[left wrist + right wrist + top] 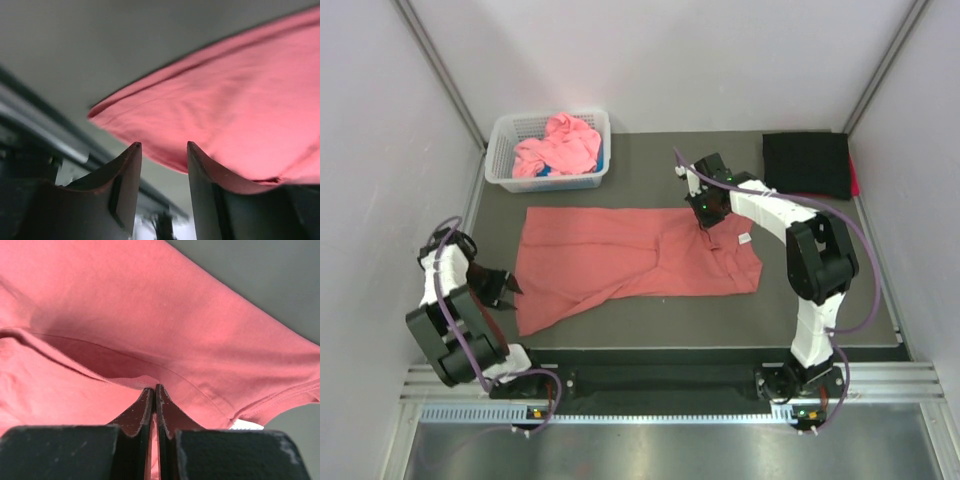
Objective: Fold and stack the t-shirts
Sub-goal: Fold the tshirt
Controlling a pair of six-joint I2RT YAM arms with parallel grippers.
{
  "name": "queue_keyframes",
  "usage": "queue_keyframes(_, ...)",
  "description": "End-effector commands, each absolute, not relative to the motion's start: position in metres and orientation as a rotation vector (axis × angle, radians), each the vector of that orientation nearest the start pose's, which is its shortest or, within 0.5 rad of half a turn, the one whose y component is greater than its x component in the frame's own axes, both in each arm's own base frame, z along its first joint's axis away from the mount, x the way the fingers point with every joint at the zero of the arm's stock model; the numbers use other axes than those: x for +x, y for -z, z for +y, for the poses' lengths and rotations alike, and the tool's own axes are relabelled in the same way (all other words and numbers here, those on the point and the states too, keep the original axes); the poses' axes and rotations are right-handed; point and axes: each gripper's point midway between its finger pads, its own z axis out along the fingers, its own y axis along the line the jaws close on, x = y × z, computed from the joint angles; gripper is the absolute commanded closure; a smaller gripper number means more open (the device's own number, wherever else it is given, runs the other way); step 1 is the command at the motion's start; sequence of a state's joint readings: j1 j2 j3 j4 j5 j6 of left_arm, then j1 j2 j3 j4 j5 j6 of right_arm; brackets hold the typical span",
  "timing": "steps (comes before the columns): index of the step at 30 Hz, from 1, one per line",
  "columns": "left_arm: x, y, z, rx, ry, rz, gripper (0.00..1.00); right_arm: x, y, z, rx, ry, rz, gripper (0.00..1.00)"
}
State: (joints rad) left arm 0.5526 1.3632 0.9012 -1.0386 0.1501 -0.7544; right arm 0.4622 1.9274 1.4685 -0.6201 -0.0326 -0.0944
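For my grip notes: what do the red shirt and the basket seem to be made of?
The red shirt looks like soft knit cotton with a matte finish: it wrinkles, drapes and shows stitched hems. The basket is probably rigid white plastic, slightly glossy, with moulded lattice walls.

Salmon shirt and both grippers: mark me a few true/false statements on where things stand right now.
1. The right gripper is shut on the salmon-red shirt. True.
2. The left gripper is clamped on that shirt. False: its jaws stand open by the shirt's left edge.
3. The basket is empty. False: a pink shirt lies crumpled in it.
4. The black shirt lies folded at the far right. True.
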Motion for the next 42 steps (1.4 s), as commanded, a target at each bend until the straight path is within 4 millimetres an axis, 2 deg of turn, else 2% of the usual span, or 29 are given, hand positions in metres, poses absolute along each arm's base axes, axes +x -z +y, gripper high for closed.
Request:
queue_keyframes(1, 0.152, -0.053, 0.031, -2.189, 0.151, 2.548, 0.54, 0.413, -0.098, 0.211, -0.684, -0.239, 2.449, 1.0)
queue_keyframes(2, 0.148, -0.047, 0.026, -2.205, 0.158, 2.575, 0.53, 0.413, -0.1, 0.212, -0.686, -0.244, 2.443, 1.0)
queue_keyframes(6, 0.127, -0.033, 0.027, -2.282, 0.007, 2.527, 0.54, 0.414, -0.102, 0.214, -0.689, -0.253, 2.435, 1.0)
queue_keyframes(9, 0.127, -0.036, 0.025, -2.313, 0.005, 2.47, 0.53, 0.411, -0.099, 0.213, -0.703, -0.253, 2.446, 1.0)
queue_keyframes(11, 0.123, -0.041, 0.038, -2.296, -0.119, 2.437, 0.48, 0.409, -0.099, 0.211, -0.709, -0.247, 2.442, 1.0)
queue_keyframes(13, 0.124, -0.041, 0.042, -2.293, -0.135, 2.414, 0.45, 0.406, -0.099, 0.209, -0.717, -0.24, 2.439, 1.0)
queue_keyframes(16, 0.123, -0.031, 0.035, -2.335, -0.109, 2.408, 0.46, 0.406, -0.099, 0.207, -0.717, -0.235, 2.437, 1.0)
queue_keyframes(19, 0.126, -0.03, 0.038, -2.337, -0.125, 2.383, 0.44, 0.406, -0.101, 0.207, -0.715, -0.238, 2.438, 1.0)
queue_keyframes(23, 0.127, -0.024, 0.043, -2.348, -0.164, 2.339, 0.44, 0.406, -0.111, 0.21, -0.704, -0.254, 2.415, 1.0)
queue_keyframes(30, 0.141, -0.01, 0.042, -2.378, -0.093, 2.329, 0.47, 0.404, -0.126, 0.211, -0.691, -0.271, 2.387, 1.0)
queue_keyframes(34, 0.144, -0.002, 0.043, -2.375, -0.126, 2.343, 0.49, 0.403, -0.131, 0.21, -0.687, -0.266, 2.381, 1.0)
queue_keyframes(36, 0.141, 0.002, 0.044, -2.382, -0.154, 2.35, 0.53, 0.402, -0.133, 0.209, -0.685, -0.263, 2.377, 1.0)
queue_keyframes(37, 0.139, 0.005, 0.043, -2.384, -0.161, 2.353, 0.59, 0.402, -0.133, 0.208, -0.686, -0.26, 2.377, 1.0)
queue_keyframes(38, 0.139, 0.006, 0.044, -2.373, -0.163, 2.357, 0.68, 0.402, -0.134, 0.208, -0.685, -0.259, 2.376, 1.0)
queue_keyframes(40, 0.139, 0.006, 0.048, -2.357, -0.188, 2.356, 0.81, 0.402, -0.135, 0.206, -0.684, -0.248, 2.377, 1.0)
queue_keyframes(41, 0.14, 0.006, 0.051, -2.343, -0.2, 2.355, 0.95, 0.401, -0.135, 0.205, -0.684, -0.246, 2.379, 1.0)
queue_keyframes(42, 0.142, 0.006, 0.053, -2.332, -0.202, 2.359, 0.99, 0.4, -0.137, 0.204, -0.682, -0.238, 2.376, 1.0)
